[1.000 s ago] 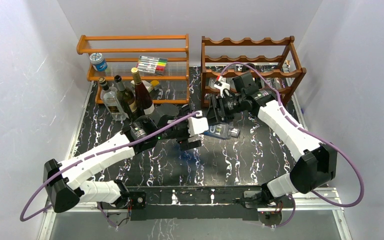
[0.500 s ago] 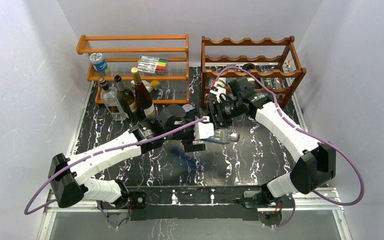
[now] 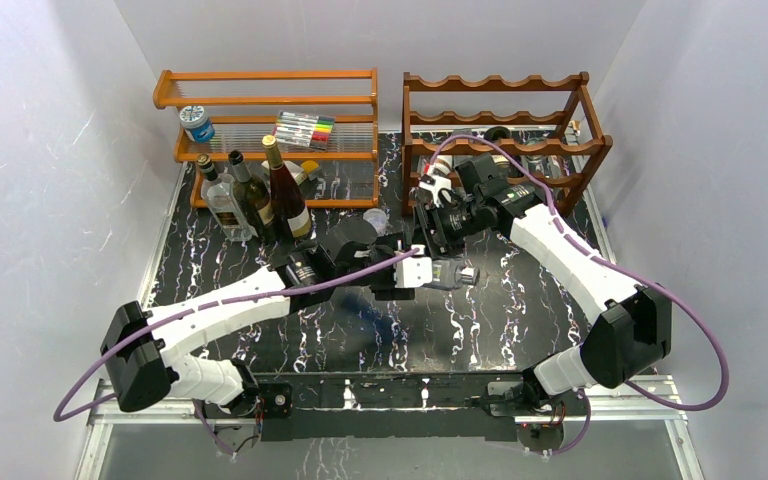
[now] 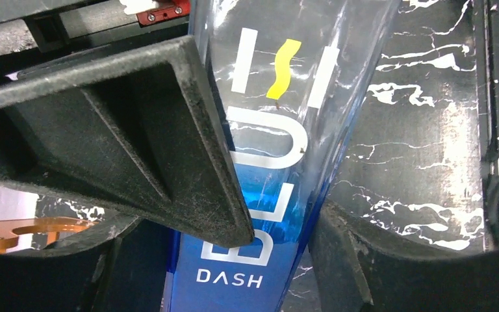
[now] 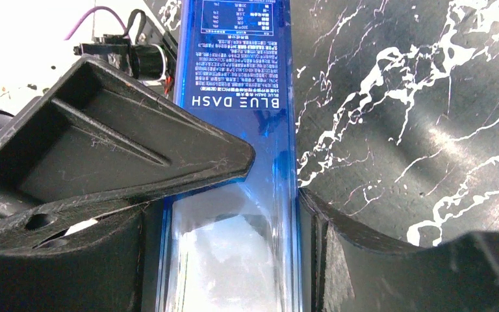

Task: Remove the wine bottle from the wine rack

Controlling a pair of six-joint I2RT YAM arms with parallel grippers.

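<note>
Left claw (image 4: 279,224) and right claw (image 5: 276,179) both pinch the blue bottle (image 3: 450,270), which is off the wine rack (image 3: 500,115).
Each claw squeezes opposite sides of the clear blue bottle, the left at its big white lettering, the right near the small-print label. It lies level between them above the black marbled table (image 3: 520,300), just in front of the wine rack and apart from its rails. Other bottles (image 3: 255,195) stand by the orange shelf (image 3: 265,100).

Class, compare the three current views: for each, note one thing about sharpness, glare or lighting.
Top external: even, diffuse light, with a faint sheen on the black table. Left wrist: lettering on the blue bottle is sharp, and there is no bright glare on the table at right. Right wrist: the label is sharp, but the bottle's clear near end is hazy.
</note>
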